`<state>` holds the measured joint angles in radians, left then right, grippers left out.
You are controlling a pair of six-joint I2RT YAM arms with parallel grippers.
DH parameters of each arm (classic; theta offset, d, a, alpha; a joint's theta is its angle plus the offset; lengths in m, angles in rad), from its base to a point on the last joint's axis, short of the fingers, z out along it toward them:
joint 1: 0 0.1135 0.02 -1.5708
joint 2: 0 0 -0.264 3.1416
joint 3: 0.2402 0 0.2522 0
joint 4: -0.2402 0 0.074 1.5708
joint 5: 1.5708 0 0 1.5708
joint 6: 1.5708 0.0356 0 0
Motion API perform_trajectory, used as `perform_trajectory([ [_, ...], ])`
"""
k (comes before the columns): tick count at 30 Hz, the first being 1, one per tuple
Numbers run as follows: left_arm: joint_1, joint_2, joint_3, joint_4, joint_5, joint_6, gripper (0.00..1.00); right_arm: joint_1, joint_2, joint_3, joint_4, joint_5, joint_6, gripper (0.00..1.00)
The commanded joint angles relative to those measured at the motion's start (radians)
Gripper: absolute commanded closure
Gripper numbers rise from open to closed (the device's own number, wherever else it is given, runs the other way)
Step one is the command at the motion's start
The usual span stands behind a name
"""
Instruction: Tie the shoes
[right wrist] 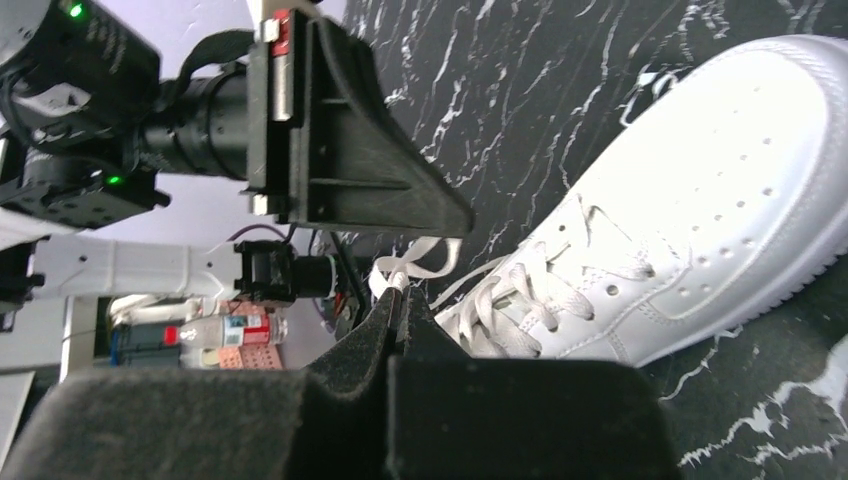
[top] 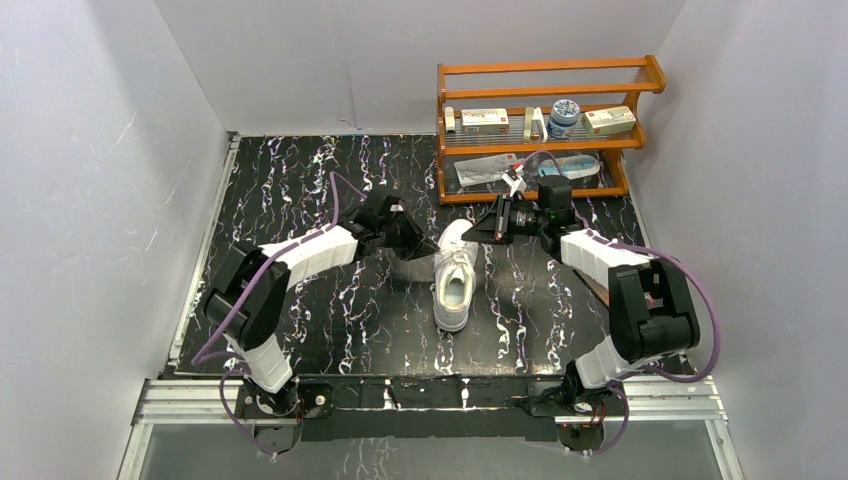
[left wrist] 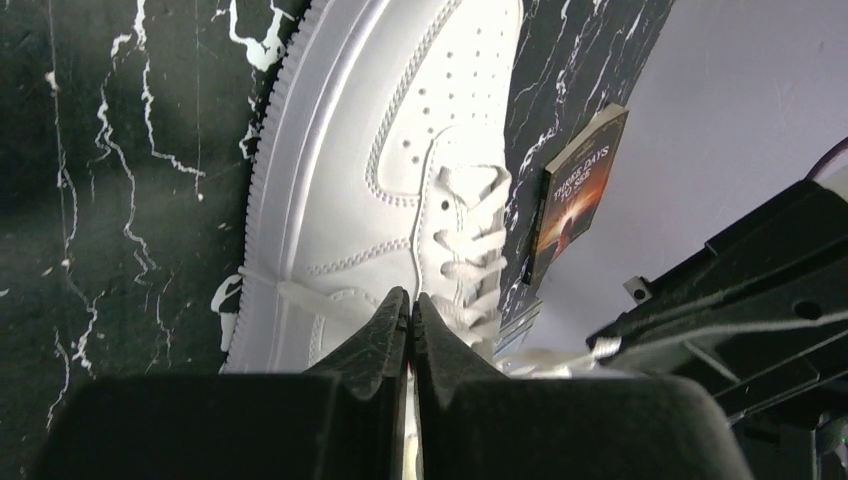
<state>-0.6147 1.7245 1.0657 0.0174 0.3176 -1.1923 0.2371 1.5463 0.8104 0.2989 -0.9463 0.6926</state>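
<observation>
Sneaker (top: 452, 285) mid-table, between both arms. Left gripper (left wrist: 410, 305) clamped on lace (left wrist: 310, 298), right gripper (right wrist: 400, 300) pinching other strand. Risk: thin lace slips out, or uneven pull drags sneaker sideways, leaving a loose knot.

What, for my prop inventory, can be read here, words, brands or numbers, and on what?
"THREE DAYS TO SEE": cover of the book.
Smaller print under that title: too blurred to read.
Labels on the boxes on the wooden shelf: too small to read.
Shoe: no writing visible.
</observation>
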Motion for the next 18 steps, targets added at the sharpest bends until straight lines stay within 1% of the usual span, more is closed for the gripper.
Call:
perform_trajectory([
  [1,-0.006,-0.095,-0.038,-0.046,-0.003,0.037,1.0,0.002,-0.067,0.062,-0.142,0.132,-0.052,1.0],
  [3,-0.007,-0.102,-0.04,-0.054,0.007,0.058,1.0,0.002,-0.076,0.071,-0.181,0.172,-0.044,1.0],
  [5,-0.009,-0.097,-0.011,-0.105,0.012,0.091,1.0,0.003,-0.081,0.073,-0.203,0.2,-0.034,1.0],
  [9,-0.018,-0.027,0.106,-0.315,0.058,0.212,1.0,0.004,-0.073,0.076,-0.244,0.235,-0.021,1.0],
  [13,-0.022,0.036,0.182,-0.526,0.066,0.288,1.0,0.004,-0.069,0.081,-0.282,0.258,-0.03,1.0],
  [15,-0.028,0.044,0.181,-0.563,0.092,0.322,1.0,0.004,-0.075,0.077,-0.296,0.274,-0.034,1.0],
  [18,-0.046,0.021,0.141,-0.565,0.094,0.337,1.0,0.004,-0.096,0.063,-0.337,0.322,-0.03,1.0],
])
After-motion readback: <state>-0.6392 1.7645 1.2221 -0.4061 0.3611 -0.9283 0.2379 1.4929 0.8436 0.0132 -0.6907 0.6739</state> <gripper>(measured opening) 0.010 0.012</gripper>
